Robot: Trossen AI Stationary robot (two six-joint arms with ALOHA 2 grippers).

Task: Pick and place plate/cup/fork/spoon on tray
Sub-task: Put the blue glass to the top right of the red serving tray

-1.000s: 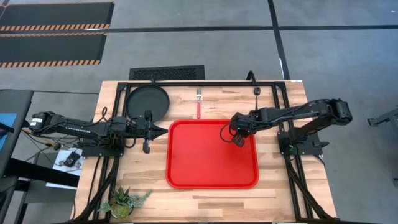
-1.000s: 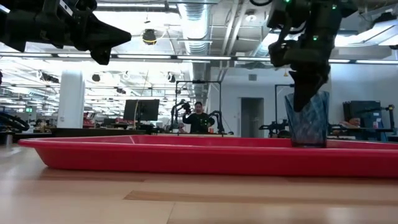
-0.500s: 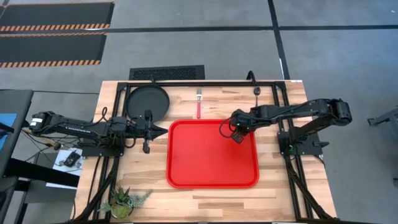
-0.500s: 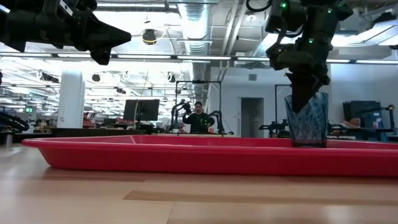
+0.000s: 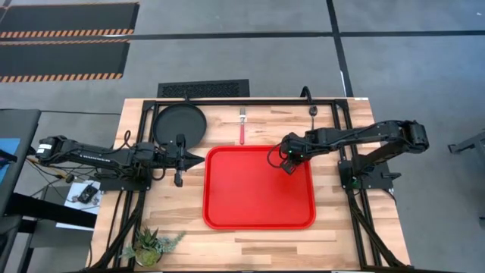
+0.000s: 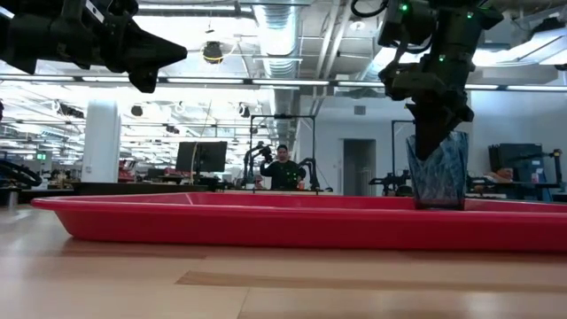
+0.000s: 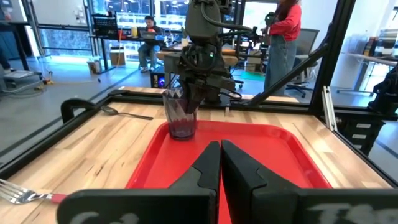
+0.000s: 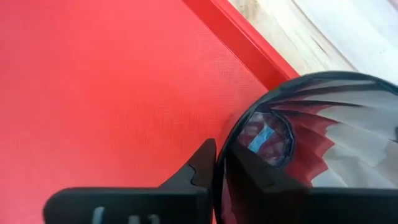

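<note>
While the right gripper (image 5: 289, 163) pinches the cup (image 6: 436, 170) wall on the tray (image 5: 250, 199), it's placing; next, release and lift off.

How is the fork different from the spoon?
The fork has a red handle and silver tines; the spoon is dark all over and looks shorter. The fork lies just beyond the tray's far rim, the spoon near the table's far right corner. Both rest on bare wood, off the tray.
</note>
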